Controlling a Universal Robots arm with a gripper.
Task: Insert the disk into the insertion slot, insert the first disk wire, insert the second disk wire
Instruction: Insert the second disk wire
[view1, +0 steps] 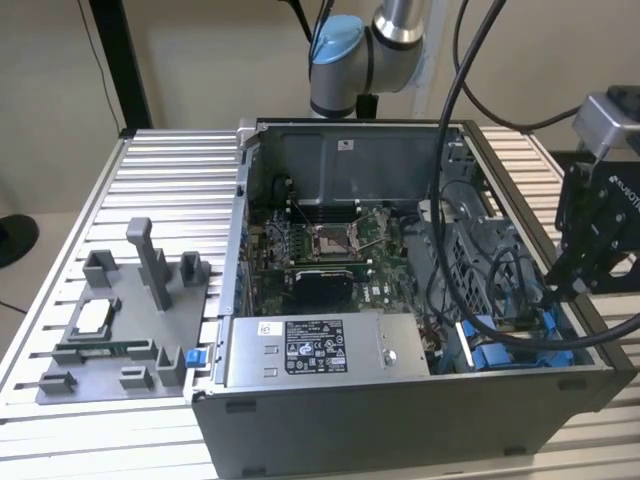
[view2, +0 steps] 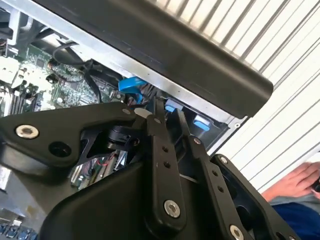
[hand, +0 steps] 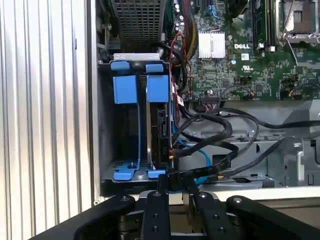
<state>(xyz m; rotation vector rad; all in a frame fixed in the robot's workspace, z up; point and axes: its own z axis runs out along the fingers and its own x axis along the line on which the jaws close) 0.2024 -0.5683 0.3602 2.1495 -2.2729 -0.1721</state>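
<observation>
while hanging over the corner of the case (view1: 400, 425) at the exterior view's right, pinches the end of a black wire (hand: 227, 156) between jaws drawn nearly shut, right at the rim of the slot (hand: 120, 145). seen in the first wrist view as a black gripper (hand: 176, 181), linkage bars angled toward the bay.

inside the case: motherboard (view1: 320, 250) flat on the floor, grey power box (view1: 320, 348) along the wall nearest the exterior camera, loops of dark cable (view1: 470, 270) strung over the side toward the gripper. inside the slot: the disk (hand: 162, 132), standing on edge in the half nearer the motherboard, flanked by blue rails (hand: 125, 90), with the wire's end just beside its exposed edge. on the worktop (view1: 170, 160) beside the case, toward the exterior view's left, a grey tray (view1: 95, 385) holding a green board strip (view1: 100, 348) and a pale square part (view1: 93, 316) among upright posts.

in the exterior view, takes in the arm (view1: 370, 40) with its blue-capped joint behind the case. in the first wrist view, looks straight into the slot onto disk and rails. in the second wrist view, catches a person's hand (view2: 300, 180) and blue sleeve (view2: 300, 216) past the case wall, plus a blue tab (view2: 131, 84) under the rim.
</observation>
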